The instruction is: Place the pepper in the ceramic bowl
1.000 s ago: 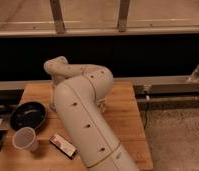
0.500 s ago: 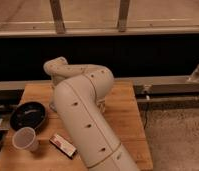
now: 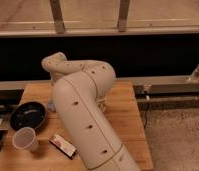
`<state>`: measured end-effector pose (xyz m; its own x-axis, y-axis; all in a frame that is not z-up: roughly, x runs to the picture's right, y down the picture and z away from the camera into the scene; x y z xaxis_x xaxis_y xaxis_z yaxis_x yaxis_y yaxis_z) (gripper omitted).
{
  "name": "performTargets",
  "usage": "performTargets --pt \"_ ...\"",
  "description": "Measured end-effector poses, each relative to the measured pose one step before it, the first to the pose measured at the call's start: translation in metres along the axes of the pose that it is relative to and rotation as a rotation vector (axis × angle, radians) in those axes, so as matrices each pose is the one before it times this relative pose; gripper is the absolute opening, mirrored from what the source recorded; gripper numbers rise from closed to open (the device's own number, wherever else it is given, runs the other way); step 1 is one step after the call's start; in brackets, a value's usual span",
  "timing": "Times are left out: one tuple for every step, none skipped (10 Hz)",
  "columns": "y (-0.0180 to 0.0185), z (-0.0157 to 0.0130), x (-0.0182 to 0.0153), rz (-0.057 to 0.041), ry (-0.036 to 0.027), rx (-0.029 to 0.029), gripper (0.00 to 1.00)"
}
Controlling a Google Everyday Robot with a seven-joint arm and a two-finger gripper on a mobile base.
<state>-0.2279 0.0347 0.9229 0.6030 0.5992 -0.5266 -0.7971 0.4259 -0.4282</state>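
Wooden table (image 3: 124, 114), arm (image 3: 85, 117) rising from the near edge and covering most of its middle. We log two containers, both on the left side. The ceramic bowl (image 3: 14, 120) is black and glossy and sits near the left edge; its inside shows only a lighter speckled patch, and we can't make out any item in it. The white paper cup (image 3: 25, 138) stands upright just near of the bowl, close to it but apart, mouth up, inside plain pale. A flat red-and-white packet (image 3: 63, 145) lies to the right of the cup, right beside the arm's lower link. A small blue-grey bit (image 3: 51, 105) pokes out at the arm's left edge, just right of the bowl; we can't tell what it is. The arm bends at the far side and folds back leftward, so the gripper is hidden behind the big link, somewhere over the table's middle. Its state: we cannot tell. Pepper: we can't locate it on any visible part of the table, so its position relative to the gripper is also unknown. Speckled floor (image 3: 178, 137) to the right of the table.
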Motion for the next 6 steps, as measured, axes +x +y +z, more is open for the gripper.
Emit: performTargets --pt "-0.00263 -0.00532 -0.00157 0.00062 -0.00468 0.01223 0.0" --pt "-0.00378 -0.00699 -0.00218 0.0008 -0.00586 0.0165 0.0" --pt "-0.00192 -0.00307 -0.00103 0.00001 -0.00276 0.00878 0.0" --pt "-0.00173 -0.00342 -0.00108 -0.00006 -0.00278 0.00694 0.0" --pt "-0.00114 -0.0019 -0.00043 -0.00107 -0.00253 0.00517 0.0" --pt "-0.001 -0.00363 -0.00026 -0.00149 -0.00511 0.00488 0.0"
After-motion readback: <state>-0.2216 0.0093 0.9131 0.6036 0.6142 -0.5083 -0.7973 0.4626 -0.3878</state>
